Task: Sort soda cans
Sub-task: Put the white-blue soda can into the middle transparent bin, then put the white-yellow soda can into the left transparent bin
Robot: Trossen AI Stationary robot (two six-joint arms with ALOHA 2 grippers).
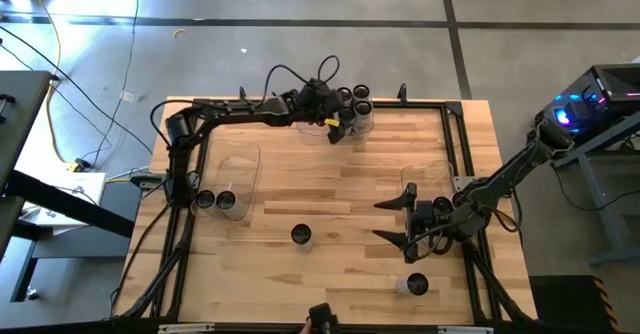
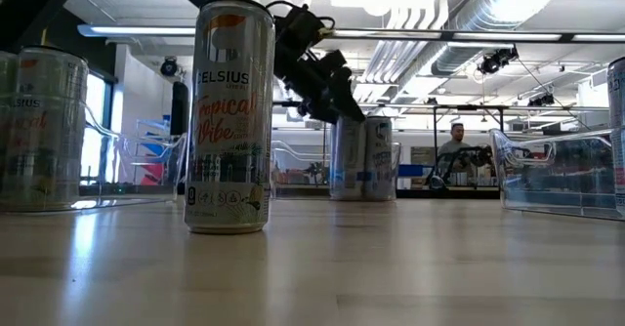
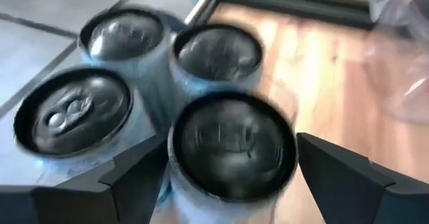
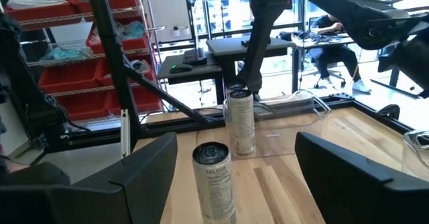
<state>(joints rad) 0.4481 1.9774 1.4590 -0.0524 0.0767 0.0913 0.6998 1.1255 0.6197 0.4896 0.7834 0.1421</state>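
My left gripper [image 3: 231,167] straddles 1 silvery-grey dark-topped soda can [image 3: 231,150] (seemingly unclamped) among 4 at the table's far edge; my right gripper [image 1: 392,221] gapes empty over open wood.

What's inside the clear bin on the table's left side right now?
Two soda cans stand upright at the near end of the left bin; the rest of it looks bare, nothing hidden.

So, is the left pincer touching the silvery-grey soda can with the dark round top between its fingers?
Apart. The left wrist view shows the left pincer open, a gap on each side of the can.
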